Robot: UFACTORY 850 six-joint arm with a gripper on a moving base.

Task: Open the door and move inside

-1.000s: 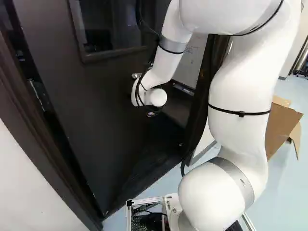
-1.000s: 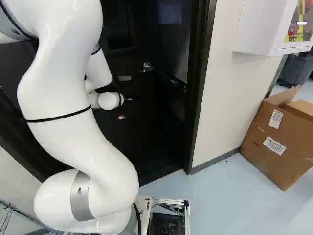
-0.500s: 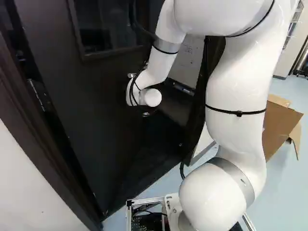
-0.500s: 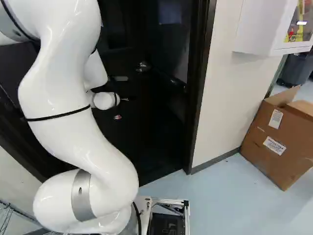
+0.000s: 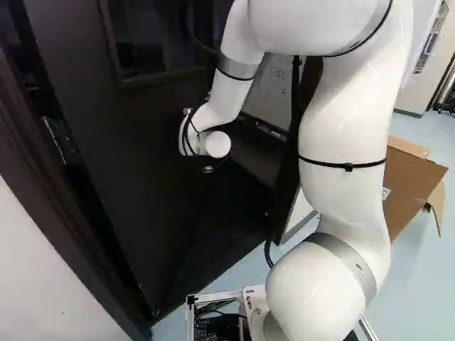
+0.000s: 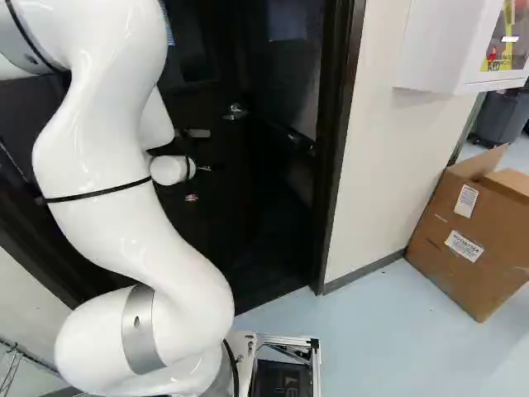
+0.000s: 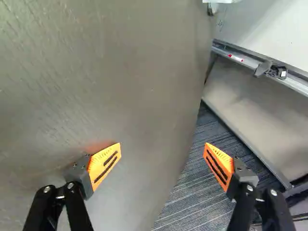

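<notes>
On the cardboard box (image 6: 446, 277) at the right of the right base view, an upper label (image 6: 466, 200) and a lower label (image 6: 464, 246) carried print too small to read. At upper right, the white cabinet (image 6: 434, 50) showed blurred lettering (image 6: 493, 65).

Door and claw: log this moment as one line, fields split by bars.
door: partly open | claw: open, door's edge seen through its gap | grip: none | carpet: visible beyond
</notes>
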